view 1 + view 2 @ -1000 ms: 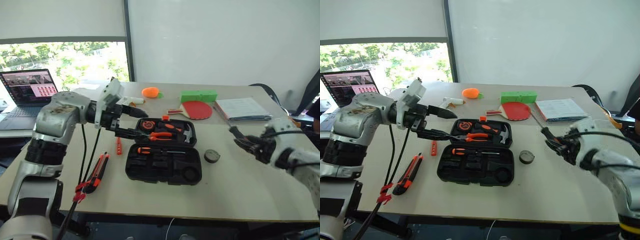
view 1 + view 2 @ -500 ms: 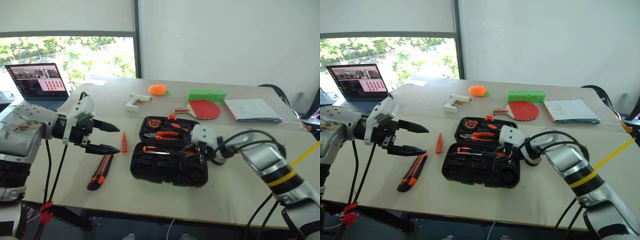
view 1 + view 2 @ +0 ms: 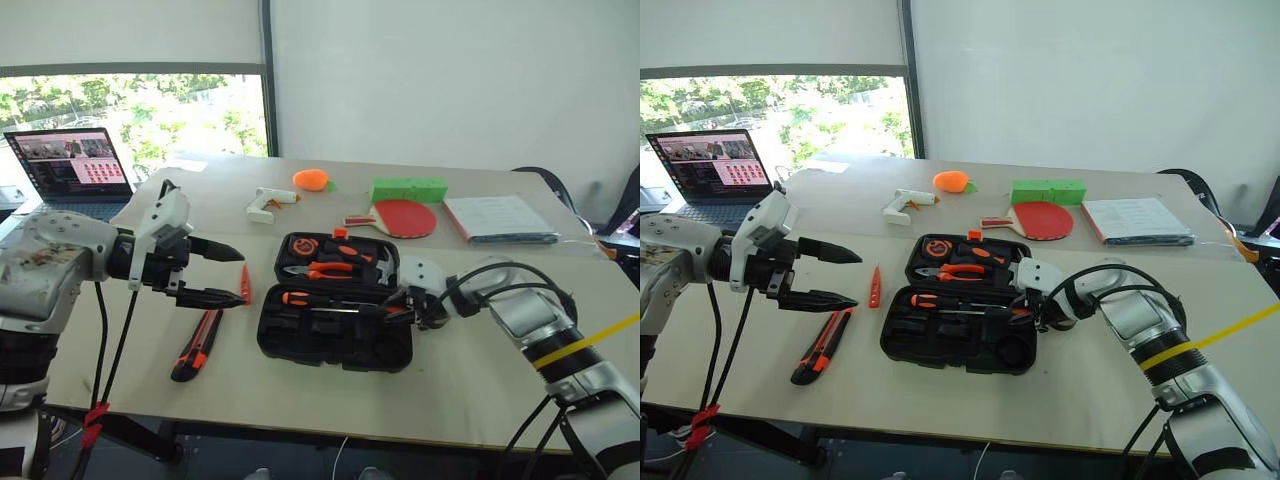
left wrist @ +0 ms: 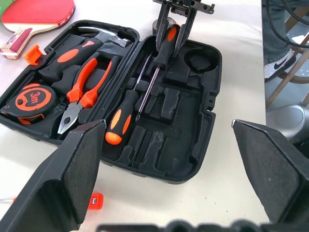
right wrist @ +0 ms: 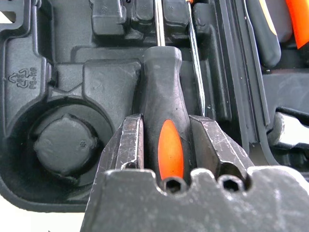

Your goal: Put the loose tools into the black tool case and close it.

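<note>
Step in hand, as I read it: seating a slim screwdriver with a black-and-orange handle (image 5: 166,130) into its slot in the near half of the black moulded plastic tool case (image 3: 335,345). The right gripper (image 4: 175,30) has its jaws clamped on the handle, one either side of the orange inlay, shaft pointing along the tray toward its left end.

To do it well: keep the shaft in line with the narrow groove ahead, lower the handle flat into the wider recess beside the round well, and let go only once the handle sits down in the moulded shape. A second screwdriver (image 4: 124,118) already lies alongside, its shaft running close to this one; they look near enough to foul, so a slight sideways correction may be needed. Pressing at an angle would likely leave the handle proud and stop the lid shutting later.

The case lies open and flat on the pale table (image 3: 480,390). Its far half holds pliers with orange grips (image 4: 79,92), a hammer and an orange-and-black tape measure (image 4: 34,101). An orange latch (image 4: 32,54) sticks out at the far edge.

The left gripper (image 3: 228,273) hangs over the table to the left of the case, jaws spread wide, holding nothing. Near it lie a black-and-orange utility knife (image 3: 197,344) and a small orange pointed piece (image 3: 246,285), both not yet packed.
</note>
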Controlling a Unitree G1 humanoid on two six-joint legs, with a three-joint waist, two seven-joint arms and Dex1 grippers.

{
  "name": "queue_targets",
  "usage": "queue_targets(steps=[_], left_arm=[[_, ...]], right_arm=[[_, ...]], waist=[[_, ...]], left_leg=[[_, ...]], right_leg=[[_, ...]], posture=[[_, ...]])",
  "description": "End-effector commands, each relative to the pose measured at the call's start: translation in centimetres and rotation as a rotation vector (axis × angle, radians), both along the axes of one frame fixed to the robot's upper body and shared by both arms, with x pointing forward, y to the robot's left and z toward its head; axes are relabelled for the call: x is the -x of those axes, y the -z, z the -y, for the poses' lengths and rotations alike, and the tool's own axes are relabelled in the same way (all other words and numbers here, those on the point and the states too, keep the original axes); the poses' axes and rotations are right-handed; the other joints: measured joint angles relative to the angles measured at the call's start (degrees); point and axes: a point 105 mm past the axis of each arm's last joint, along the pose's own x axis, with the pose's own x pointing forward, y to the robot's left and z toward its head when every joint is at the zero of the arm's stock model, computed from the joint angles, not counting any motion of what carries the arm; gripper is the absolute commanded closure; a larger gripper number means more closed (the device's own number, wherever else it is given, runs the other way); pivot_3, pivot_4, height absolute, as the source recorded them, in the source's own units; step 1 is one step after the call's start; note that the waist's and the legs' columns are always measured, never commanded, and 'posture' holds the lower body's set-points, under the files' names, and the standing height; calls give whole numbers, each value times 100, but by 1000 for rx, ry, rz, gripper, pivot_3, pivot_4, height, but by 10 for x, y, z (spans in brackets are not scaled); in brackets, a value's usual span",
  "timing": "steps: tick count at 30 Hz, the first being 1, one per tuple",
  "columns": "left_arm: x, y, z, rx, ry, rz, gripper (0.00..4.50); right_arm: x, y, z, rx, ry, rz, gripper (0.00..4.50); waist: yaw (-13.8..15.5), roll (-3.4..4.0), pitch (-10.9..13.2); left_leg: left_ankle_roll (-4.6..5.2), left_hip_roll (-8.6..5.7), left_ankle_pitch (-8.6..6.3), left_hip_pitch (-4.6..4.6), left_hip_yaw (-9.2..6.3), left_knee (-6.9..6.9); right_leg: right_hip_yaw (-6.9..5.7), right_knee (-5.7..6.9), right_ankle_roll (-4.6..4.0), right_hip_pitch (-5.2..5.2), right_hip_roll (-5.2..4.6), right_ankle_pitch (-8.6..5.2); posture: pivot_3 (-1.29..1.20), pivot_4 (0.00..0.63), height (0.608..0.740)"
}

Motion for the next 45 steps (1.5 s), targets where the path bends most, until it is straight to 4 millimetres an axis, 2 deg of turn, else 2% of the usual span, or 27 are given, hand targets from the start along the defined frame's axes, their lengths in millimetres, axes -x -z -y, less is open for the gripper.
queue_targets(steps=[1, 9, 14, 15, 16, 20, 23, 27, 31, 38, 45], left_arm=[[-1, -14, 4, 3, 15, 56, 0], [-5, -17, 7, 6, 23, 67, 0], [-7, -17, 7, 8, 25, 72, 0], [-7, -17, 7, 9, 25, 73, 0], [-7, -16, 7, 10, 25, 73, 0], [-8, -15, 7, 12, 21, 74, 0], [-9, -15, 7, 12, 19, 75, 0], [-10, -15, 6, 14, 16, 77, 0], [-11, -15, 8, 17, 20, 79, 0], [-10, -16, 8, 13, 26, 80, 0], [-9, -15, 9, 11, 28, 80, 0]], right_arm=[[-1, -8, -4, -39, 11, 18, 3443], [-2, -9, -20, -88, 23, 18, 3443], [0, -7, -17, -60, 19, 18, 3443], [-1, -8, -16, -61, 20, 22, 2416], [-1, -10, -17, -64, 20, 29, 2278], [1, -33, -24, -126, 0, 55, 955], [3, -53, -30, -176, -6, 55, 955], [4, -62, -35, -215, 3, 38, 955], [3, -46, -36, -196, 17, 18, 1965], [-3, -33, -38, -191, 45, 3, 4451], [-6, -17, -41, -162, 45, -14, 4486]], waist=[[1, 0, 0], [-8, 0, 0], [-8, 0, 0], [-7, 0, 0], [-7, 0, 0], [-7, 0, 0], [-14, 1, 1], [-10, 1, 1], [-8, 1, 1], [-9, 0, 1], [-13, 1, 1]], left_leg=[[0, 0, 0, 0, 0, 0], [-1, 0, 1, 3, 0, 0], [-1, 0, 1, 3, 0, 0], [-1, 0, 1, 3, 0, 0], [-1, 0, 1, 3, 0, 0], [-2, 0, 1, 3, 0, 0], [-2, 0, 1, 3, 0, 0], [-3, -1, 2, 11, 1, 1], [-3, -1, 2, 17, 1, 1], [-5, -1, 3, 17, 2, 2], [-5, -1, 3, 17, 2, 1]], right_leg=[[0, 0, 0, 0, 0, 0], [1, 5, -1, 0, 1, 0], [0, 6, -1, 0, 1, 0], [1, 6, -1, 0, 1, 0], [0, 6, -1, 0, 1, 0], [1, 8, -1, 0, 1, 0], [2, 10, -1, -1, 1, 0], [3, 27, -4, -3, 1, -1], [2, 32, -8, 0, 2, -4], [3, 35, -8, -1, 1, -4], [3, 36, -9, -2, 2, -5]], posture=[[0, 150, 736], [0, 150, 736], [0, 150, 736], [0, 150, 736], [0, 150, 736], [0, 150, 736], [0, 150, 736], [0, 150, 736], [0, 150, 736], [0, 150, 736], [0, 150, 736]])
